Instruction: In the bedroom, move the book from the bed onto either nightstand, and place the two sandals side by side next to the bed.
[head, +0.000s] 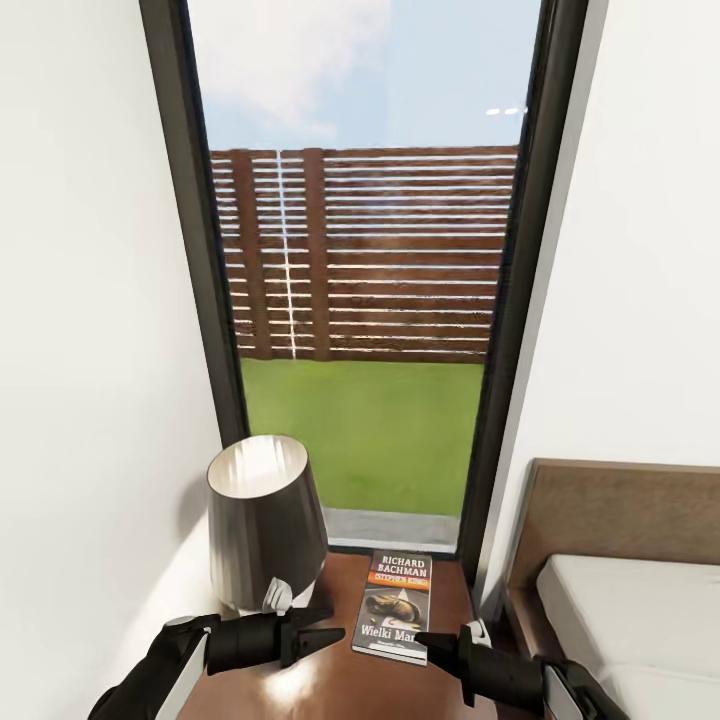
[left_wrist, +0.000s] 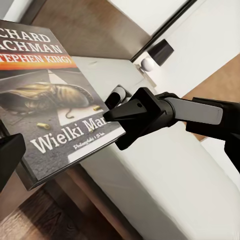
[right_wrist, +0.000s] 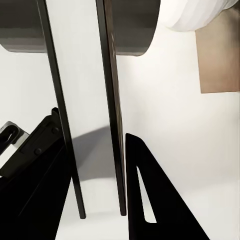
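The book (head: 397, 600), dark-covered with "Richard Bachman" lettering and an orange band, lies flat over the dark brown nightstand (head: 300, 690), beside the lamp. It does not rest on the top. My right gripper (head: 425, 640) is shut on the book's near right corner. In the left wrist view one finger of the right gripper (left_wrist: 111, 131) sits on each face of the book (left_wrist: 45, 100). The right wrist view has the book's edge (right_wrist: 85, 75) between the right gripper's (right_wrist: 92, 127) fingers. My left gripper (head: 325, 625) hangs open just left of the book. The sandals are out of view.
A grey-shaded lamp (head: 265, 520) stands on the nightstand's left half. The bed (head: 620, 620) with its brown headboard (head: 610, 510) is at the right. A tall black-framed window (head: 360, 300) rises behind the nightstand, with white walls on both sides.
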